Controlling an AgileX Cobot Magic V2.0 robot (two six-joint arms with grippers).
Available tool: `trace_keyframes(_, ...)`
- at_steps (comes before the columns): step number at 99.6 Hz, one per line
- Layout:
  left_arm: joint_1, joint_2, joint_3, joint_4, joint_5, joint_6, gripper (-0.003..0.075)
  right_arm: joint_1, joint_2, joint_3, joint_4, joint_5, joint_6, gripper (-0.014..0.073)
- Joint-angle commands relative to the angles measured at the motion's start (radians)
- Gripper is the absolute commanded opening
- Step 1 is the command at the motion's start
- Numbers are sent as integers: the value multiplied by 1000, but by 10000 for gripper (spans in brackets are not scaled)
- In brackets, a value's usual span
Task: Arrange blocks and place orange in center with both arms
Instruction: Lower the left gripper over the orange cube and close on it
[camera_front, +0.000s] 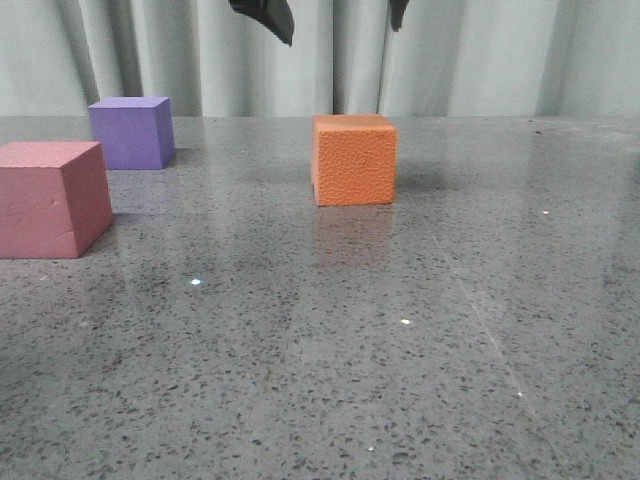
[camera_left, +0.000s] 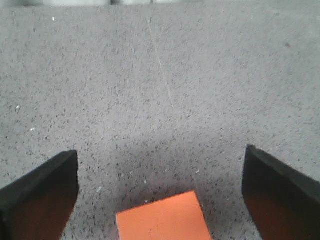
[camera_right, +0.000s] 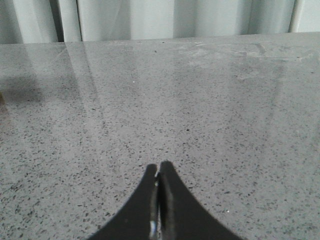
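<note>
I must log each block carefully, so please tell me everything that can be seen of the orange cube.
The orange cube looks like foam with a pebbled, bumpy front face and a flatter top. It stands upright, alone on the speckled grey table, right of the purple and pink-red cubes. Nothing touches it except the table. In the left wrist view it lies below the open left pincer, between the fingers but apart from both.

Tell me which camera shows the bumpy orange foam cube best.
The front view: the bumpy orange foam cube stands whole on the grey speckled table, front face and top visible. The left wrist view catches only its top, cut off at the picture's edge, between the open left gripper fingers. The right wrist view shows only a thin sliver of it at the left edge.
</note>
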Motion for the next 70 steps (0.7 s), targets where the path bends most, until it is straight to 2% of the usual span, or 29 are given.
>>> trace_keyframes(1,-17,-30,-26,14,-10,-15,618,-3,-9,-14,-3,-85,-8,-67)
trace_keyframes(70,-42,74,-25,-33,98,-67,618,-3,-9,-14,-3,-85,-8,-67)
